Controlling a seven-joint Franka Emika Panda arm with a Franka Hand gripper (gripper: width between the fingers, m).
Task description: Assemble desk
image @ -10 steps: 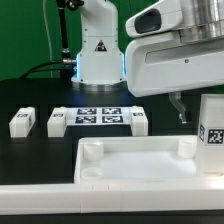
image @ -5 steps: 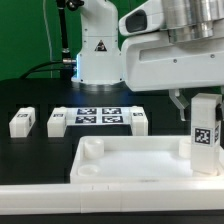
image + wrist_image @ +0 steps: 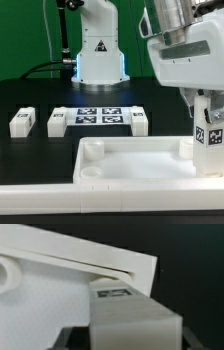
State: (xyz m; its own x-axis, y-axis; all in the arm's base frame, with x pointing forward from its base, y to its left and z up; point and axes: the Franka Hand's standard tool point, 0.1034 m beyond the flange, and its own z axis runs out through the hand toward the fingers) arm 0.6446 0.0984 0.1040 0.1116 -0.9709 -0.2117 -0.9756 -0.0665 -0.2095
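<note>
While the arm (image 3: 185, 45) reached down at the exterior view's right, we saw its gripper (image 3: 206, 101) clamped on a leg (image 3: 209, 135). It held the leg upright over the tabletop (image 3: 140, 166), at the corner on that same side. We could not tell whether the leg touched it. The tabletop lay at the front of the black table (image 3: 40, 150), smooth white plastic with a raised rim and round sockets (image 3: 90, 150). The leg was a blocky square post bearing a black-and-white tag. Three loose legs (image 3: 22, 122) sat beside the flat marker board (image 3: 97, 116).
</note>
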